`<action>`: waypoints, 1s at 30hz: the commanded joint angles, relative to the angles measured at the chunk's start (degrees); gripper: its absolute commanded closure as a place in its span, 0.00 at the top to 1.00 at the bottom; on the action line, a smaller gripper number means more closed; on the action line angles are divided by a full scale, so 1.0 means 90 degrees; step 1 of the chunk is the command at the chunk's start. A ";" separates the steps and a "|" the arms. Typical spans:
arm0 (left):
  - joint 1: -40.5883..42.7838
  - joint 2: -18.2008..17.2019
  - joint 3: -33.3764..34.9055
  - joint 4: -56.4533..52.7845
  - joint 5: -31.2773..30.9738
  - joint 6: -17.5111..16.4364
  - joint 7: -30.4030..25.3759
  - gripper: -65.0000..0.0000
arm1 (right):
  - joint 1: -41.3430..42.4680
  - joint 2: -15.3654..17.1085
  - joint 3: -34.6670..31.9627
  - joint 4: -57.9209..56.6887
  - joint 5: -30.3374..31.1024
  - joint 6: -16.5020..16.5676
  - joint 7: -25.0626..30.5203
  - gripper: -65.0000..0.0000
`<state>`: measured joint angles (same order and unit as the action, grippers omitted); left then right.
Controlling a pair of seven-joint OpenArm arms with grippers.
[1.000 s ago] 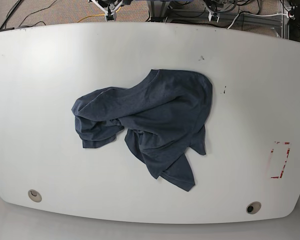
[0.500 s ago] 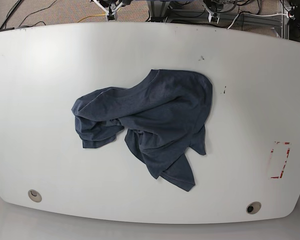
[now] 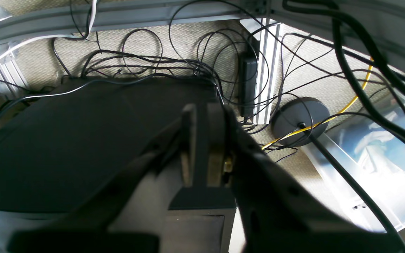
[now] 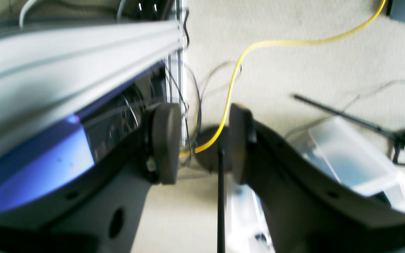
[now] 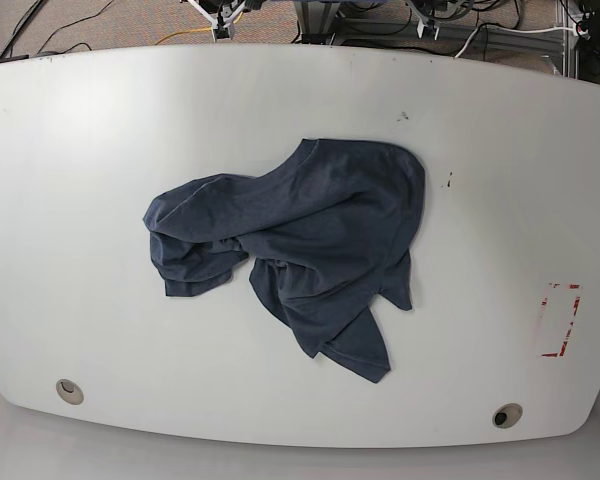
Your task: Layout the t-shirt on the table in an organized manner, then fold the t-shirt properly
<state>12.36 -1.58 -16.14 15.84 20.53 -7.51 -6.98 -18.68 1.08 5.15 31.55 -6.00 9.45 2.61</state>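
Beige carpet strewn with black cables [image 3: 195, 66] lay beneath both arms, off the white counter [image 5: 80, 200]. The left gripper [image 3: 204, 140] had its jaws pressed together, holding nothing; the right gripper [image 4: 200, 140] had its jaws spread apart, empty, above a yellow cable [image 4: 244, 56]. The navy t-shirt [image 5: 300, 245] lay crumpled near the counter's middle, well apart from a red rectangular mark [image 5: 560, 320].
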 commanded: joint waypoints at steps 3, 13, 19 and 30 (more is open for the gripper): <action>0.0233 -0.0014 -0.0018 0.0365 -0.0011 -0.0011 -0.0040 0.06 | -0.0254 0.0002 0.0000 0.0045 0.0017 0.0049 0.0359 0.33; 0.0868 0.0015 -0.0018 0.1273 -0.0011 -0.0020 -0.0040 0.06 | -0.0694 0.0002 0.0000 0.0524 0.0037 0.0039 0.0604 0.33; 0.1171 0.0034 -0.0018 0.1645 -0.0020 -0.0030 -0.0040 0.06 | -0.1104 -0.0154 0.0000 0.1305 -0.0002 0.0039 0.0486 0.33; 0.1894 0.0025 0.0079 0.2534 -0.0567 -0.0040 -0.0040 0.06 | -0.1837 -0.0242 -0.0010 0.2692 0.0027 0.0039 -0.0022 0.33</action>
<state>27.59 -1.17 -15.94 37.10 16.19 -7.70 -6.98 -33.65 -1.15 4.89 53.91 -6.00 9.91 2.74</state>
